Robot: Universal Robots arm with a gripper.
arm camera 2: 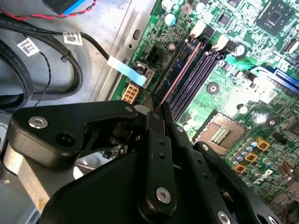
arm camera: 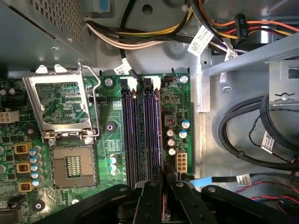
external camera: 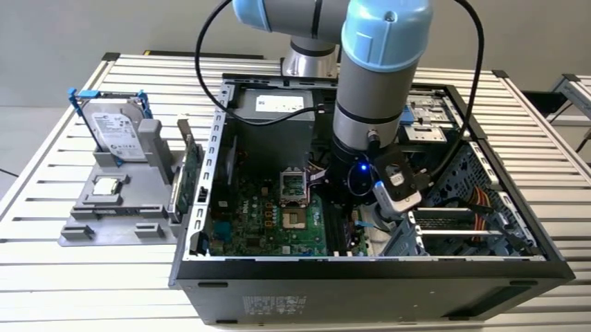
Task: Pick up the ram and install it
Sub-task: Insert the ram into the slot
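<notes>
In both wrist views the ram (arm camera: 160,135) (arm camera 2: 180,74) appears edge-on as a thin brownish strip. It lies along the outermost of the dark memory slots (arm camera: 140,135) (arm camera 2: 198,74), on the side towards the case wall. My gripper (arm camera: 162,179) (arm camera 2: 156,114) is shut on the ram's near end, its black fingers (arm camera: 150,196) pressed against either side. How deep the ram sits in its slot is hidden. In the exterior view the gripper (external camera: 351,200) reaches down inside the open computer case (external camera: 369,266), over the green motherboard (external camera: 263,221).
An open processor socket (arm camera: 70,163) (external camera: 293,183) lies beside the slots. Black cables (arm camera: 243,135) and a wire bundle (arm camera: 140,35) run along the case wall. Outside the case, a grey holder (external camera: 115,221) carries a hard drive (external camera: 118,131), a square chip (external camera: 108,185) and a green card (external camera: 189,180).
</notes>
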